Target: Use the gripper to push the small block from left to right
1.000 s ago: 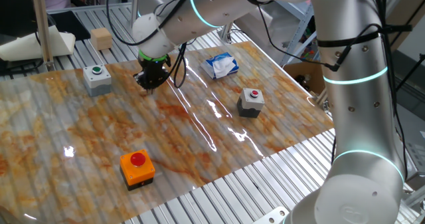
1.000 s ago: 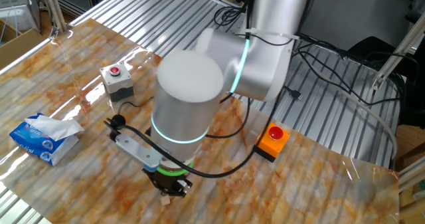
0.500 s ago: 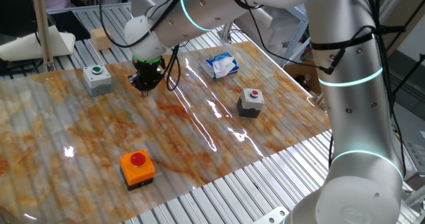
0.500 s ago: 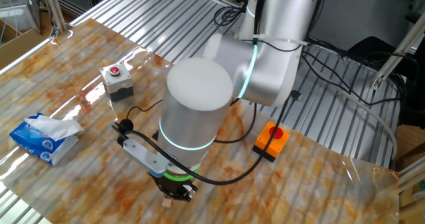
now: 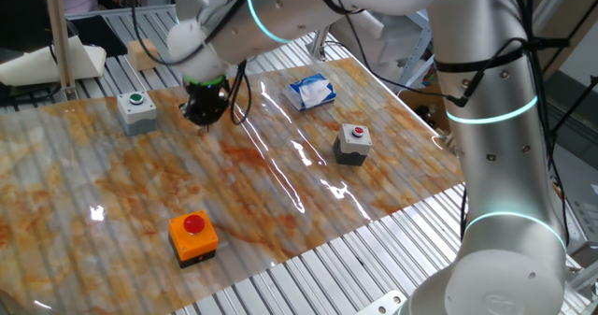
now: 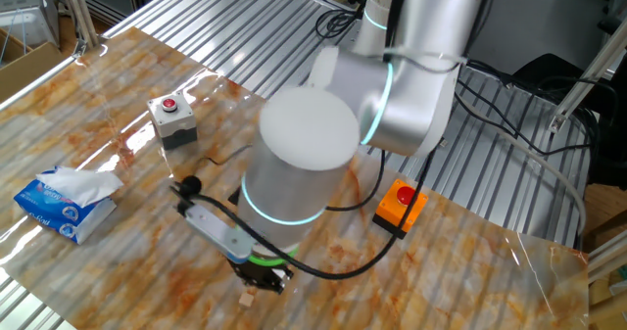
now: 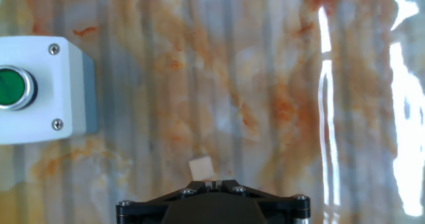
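The claw (image 5: pixel 203 119), fingers looking pressed together to make one blunt pushing face, is hanging low over the surface (image 5: pixel 280 193). The small block (image 7: pixel 200 168) is sitting right at its tip, at four o'clock from the green-button box (image 7: pixel 40 90).

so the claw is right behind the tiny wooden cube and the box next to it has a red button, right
Not quite. The button box near the small block has a green button, not red, as the hand view shows plainly. The rest holds: the claw sits right behind the tiny cube on the marbled table.
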`<state>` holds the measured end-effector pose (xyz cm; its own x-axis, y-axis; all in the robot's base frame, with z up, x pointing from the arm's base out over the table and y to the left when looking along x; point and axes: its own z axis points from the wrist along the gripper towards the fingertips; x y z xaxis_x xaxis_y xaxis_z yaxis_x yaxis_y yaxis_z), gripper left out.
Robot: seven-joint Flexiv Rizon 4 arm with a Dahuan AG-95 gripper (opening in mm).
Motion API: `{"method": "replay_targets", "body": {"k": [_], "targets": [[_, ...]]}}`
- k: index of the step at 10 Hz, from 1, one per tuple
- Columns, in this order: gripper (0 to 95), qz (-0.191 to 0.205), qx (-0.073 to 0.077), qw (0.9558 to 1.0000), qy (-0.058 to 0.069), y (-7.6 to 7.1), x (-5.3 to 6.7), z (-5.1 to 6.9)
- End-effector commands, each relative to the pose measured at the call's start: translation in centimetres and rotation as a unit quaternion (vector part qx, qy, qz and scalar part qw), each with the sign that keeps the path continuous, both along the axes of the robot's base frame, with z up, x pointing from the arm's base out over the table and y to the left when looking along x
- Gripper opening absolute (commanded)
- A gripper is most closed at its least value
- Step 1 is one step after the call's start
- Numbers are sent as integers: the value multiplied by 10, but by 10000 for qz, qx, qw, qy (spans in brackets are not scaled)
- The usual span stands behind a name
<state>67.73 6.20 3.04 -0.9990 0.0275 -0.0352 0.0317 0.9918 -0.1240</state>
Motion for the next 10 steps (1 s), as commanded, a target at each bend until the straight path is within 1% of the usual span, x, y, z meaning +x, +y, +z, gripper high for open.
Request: {"method": "replay_targets", "body": {"k": [1, 2, 3, 6, 7, 8, 10], "targets": [[0, 115, 113, 9992, 378, -14, 8, 19], [0, 256, 118, 9984, 500, -23, 9, 30], [0, 301, 135, 9978, 575, -31, 6, 42], [0, 215, 149, 9984, 510, -41, -2, 61], [0, 162, 205, 9984, 496, -43, -6, 73], [0, 110, 225, 9985, 478, -44, -7, 77], [0, 102, 318, 9983, 469, -50, -15, 98]]}}
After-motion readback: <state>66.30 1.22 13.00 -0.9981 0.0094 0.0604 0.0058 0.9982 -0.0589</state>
